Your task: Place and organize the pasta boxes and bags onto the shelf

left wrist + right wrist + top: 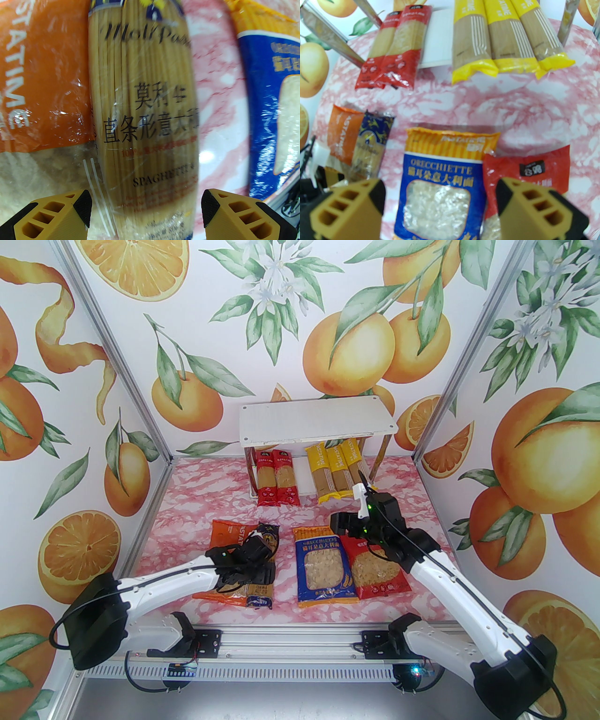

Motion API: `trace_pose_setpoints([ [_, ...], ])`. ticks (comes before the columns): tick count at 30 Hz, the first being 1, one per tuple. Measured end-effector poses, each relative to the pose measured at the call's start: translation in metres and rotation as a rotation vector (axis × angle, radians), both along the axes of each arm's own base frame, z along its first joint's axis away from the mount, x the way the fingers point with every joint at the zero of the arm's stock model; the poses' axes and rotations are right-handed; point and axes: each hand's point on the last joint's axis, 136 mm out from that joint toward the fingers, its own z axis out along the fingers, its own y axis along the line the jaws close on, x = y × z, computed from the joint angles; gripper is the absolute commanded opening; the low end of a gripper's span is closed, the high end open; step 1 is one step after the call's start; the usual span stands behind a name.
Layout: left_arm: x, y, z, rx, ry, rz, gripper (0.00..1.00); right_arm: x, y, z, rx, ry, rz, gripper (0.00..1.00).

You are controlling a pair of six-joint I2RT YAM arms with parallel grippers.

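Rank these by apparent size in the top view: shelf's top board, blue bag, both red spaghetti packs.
1. Shelf's top board.
2. Blue bag.
3. Left red spaghetti pack and right red spaghetti pack: alike, unranked; far ends hidden under the board.

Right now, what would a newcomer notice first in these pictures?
The loud orange-fruit wallpaper surrounds everything. At the back, the white shelf has red spaghetti packs and yellow spaghetti packs on its lower board. Nearer, the left tool hangs open over a dark blue spaghetti pack next to an orange bag.
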Motion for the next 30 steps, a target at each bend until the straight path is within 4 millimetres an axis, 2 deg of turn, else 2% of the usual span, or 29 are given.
trace_pose_setpoints([
  [7, 0.002, -0.007, -0.011, 0.036, 0.027, -0.012, 0.81, 0.002, -0.012, 0.005, -0.008, -0.024, -0.023, 0.84],
  [17, 0.006, -0.024, -0.016, 0.047, 0.036, -0.038, 0.78, 0.002, -0.017, 0.0, -0.021, -0.021, -0.028, 0.85],
  [22, 0.007, -0.037, -0.014, 0.063, 0.028, -0.071, 0.81, 0.001, -0.017, -0.002, -0.018, -0.013, -0.025, 0.85],
  [26, 0.008, -0.036, -0.014, 0.066, 0.019, -0.071, 0.81, 0.002, -0.018, -0.002, -0.017, -0.013, -0.027, 0.86],
  [30, 0.01, -0.024, -0.012, 0.036, 0.018, -0.045, 0.82, 0.002, -0.019, -0.002, -0.015, -0.012, -0.031, 0.86],
])
